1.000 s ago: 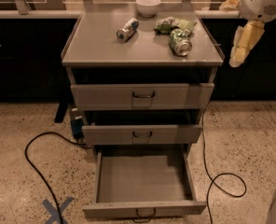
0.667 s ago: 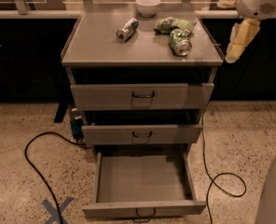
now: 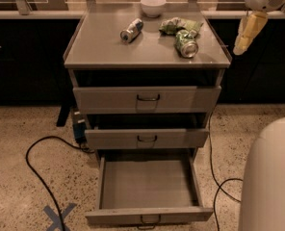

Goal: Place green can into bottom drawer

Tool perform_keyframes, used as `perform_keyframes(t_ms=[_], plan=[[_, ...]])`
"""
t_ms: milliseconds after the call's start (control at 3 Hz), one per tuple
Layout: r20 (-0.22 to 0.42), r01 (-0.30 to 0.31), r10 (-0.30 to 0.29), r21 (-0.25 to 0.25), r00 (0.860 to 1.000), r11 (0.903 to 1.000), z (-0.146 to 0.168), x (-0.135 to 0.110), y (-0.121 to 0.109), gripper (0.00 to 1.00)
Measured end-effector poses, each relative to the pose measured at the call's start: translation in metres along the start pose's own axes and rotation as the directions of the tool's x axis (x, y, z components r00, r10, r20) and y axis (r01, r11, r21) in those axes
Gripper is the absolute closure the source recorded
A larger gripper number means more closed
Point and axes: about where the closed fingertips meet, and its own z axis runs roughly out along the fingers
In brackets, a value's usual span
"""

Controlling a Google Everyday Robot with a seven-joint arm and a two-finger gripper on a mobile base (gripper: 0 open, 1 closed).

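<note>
The green can (image 3: pixel 186 43) lies on its side on the grey cabinet top (image 3: pixel 104 49), right of centre, its shiny end facing me. The bottom drawer (image 3: pixel 147 186) is pulled far out and its tray is bare. My gripper (image 3: pixel 247 31) hangs in the air at the upper right, just past the cabinet's right edge and to the right of the can, not touching it. Nothing shows in it.
A silver-and-blue can (image 3: pixel 132 30) lies left of the green can. A crumpled green snack bag (image 3: pixel 178 24) and a white bowl (image 3: pixel 153 6) sit at the back. The top drawer (image 3: pixel 147 99) and middle drawer (image 3: pixel 147 138) stand slightly out. Black cables (image 3: pixel 41 177) run over the floor.
My gripper has moved left and a little up, closer to the cabinet's right edge. The cans and drawers have not moved.
</note>
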Motion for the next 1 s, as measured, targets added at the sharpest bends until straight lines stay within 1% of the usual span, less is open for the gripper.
perform_keyframes(t_ms=[333,667,1000], plan=[[0.016,0.104,-0.104,-0.007,0.994,0.9945,0.006,0.0,-0.005,0.0],[0.047,0.204,-0.203,-0.023,0.978,0.9787,0.017,-0.003,-0.004,0.0],[0.066,0.287,-0.285,-0.03,0.956,0.9575,0.031,-0.011,-0.007,0.0]])
